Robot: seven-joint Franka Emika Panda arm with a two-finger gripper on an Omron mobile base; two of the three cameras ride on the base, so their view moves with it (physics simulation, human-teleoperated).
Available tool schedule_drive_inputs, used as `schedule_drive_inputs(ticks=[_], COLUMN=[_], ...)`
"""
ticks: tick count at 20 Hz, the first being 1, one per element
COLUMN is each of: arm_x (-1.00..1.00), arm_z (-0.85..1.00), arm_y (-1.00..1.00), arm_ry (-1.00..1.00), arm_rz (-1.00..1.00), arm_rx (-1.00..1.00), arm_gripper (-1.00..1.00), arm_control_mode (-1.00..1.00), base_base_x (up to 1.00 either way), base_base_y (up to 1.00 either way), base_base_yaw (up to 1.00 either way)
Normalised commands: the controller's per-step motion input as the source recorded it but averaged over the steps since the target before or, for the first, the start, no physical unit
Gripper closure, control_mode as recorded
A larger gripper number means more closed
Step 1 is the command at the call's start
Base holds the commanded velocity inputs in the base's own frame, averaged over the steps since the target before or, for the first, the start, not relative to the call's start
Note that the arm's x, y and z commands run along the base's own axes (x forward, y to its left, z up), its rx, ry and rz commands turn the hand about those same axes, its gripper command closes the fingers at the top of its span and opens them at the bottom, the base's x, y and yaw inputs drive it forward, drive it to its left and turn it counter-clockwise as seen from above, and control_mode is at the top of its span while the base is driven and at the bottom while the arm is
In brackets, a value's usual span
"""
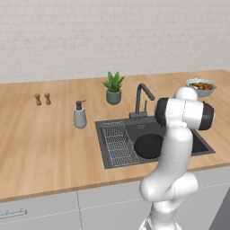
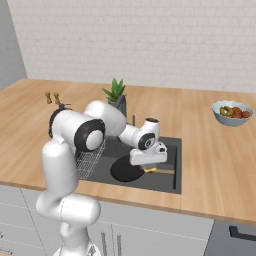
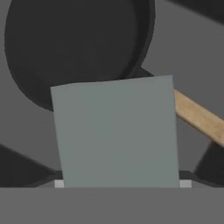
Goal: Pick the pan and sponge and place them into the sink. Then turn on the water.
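Hand view looks down past a flat grey-green sponge [image 3: 116, 133], a plain matte rectangle that sits between the hand's fingers; small light corners of the fingertips [image 3: 185, 184] show at its lower edges, so the hand is closed on the sponge, fingers about a sponge-width apart. Beyond it lies the pan [image 3: 78, 43], round, black and smooth, with a slim pale wooden handle [image 3: 199, 117] running off to the right. The pan rests on the dark grey floor of the sink [image 3: 192, 48].

Right base view shows the hand [image 2: 150, 169] low over the sink [image 2: 170, 145], just above the pan [image 2: 125, 170], whose wooden handle [image 2: 164, 171] sticks out to the right beneath it. A glimpse of yellow shows at the hand, the sponge's underside. A wire rack [image 2: 90, 160] sits in the basin's left part, partly behind the arm.

Left base view gives the sink [image 1: 204, 146] as a dark recessed rectangle in a light wood-grain surface [image 1: 40, 134], with the wire rack [image 1: 117, 143] on its left side and the pan [image 1: 148, 146] beside it. Behind the basin stands a dark angular tap [image 1: 143, 101]. Near it are a grey soap bottle [image 1: 80, 115], a potted plant [image 1: 113, 88], two small brown shakers [image 1: 42, 99] and a bowl of food [image 1: 201, 86].
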Motion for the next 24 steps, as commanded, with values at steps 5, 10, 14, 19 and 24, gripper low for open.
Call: schedule_drive_inputs(ticks=[5,10,14,19,24], arm_x=[0.21,0.29,0.37,0.11,0.26], arm_z=[-0.36,-0.21,-0.22,-0.10,-0.18], arm_y=[-0.01,0.00,0.00,0.00,0.01], arm_ry=[0.00,0.00,0.00,0.01,0.01], arm_rz=[0.00,0.00,0.00,0.00,0.00], arm_rx=[0.00,0.02,0.05,0.00,0.00], arm_gripper=[1.00,1.00,1.00,1.00,1.00], arm_control_mode=[-1.00,-1.00,-1.00,-1.00,-1.00], base_base_x=[0.00,0.00,0.00,0.00,0.00], base_base_y=[0.00,0.00,0.00,0.00,0.00], base_base_yaw=[0.00,0.00,0.00,0.00,0.00])
